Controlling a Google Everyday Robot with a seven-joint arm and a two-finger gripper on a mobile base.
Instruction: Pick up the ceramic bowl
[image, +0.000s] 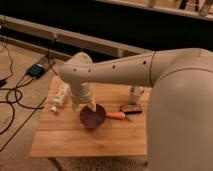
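Observation:
The ceramic bowl is a dark maroon round bowl on the wooden table, near its middle. My gripper comes down from the big white arm and hangs well above the bowl. A pale finger overlaps the rim in the view. The wrist hides part of the bowl's far edge.
A white bottle lies on the table's left side. An orange-handled tool and a small dark box lie right of the bowl. A small whitish cup stands at the back right. Cables and a power box lie on the floor at left.

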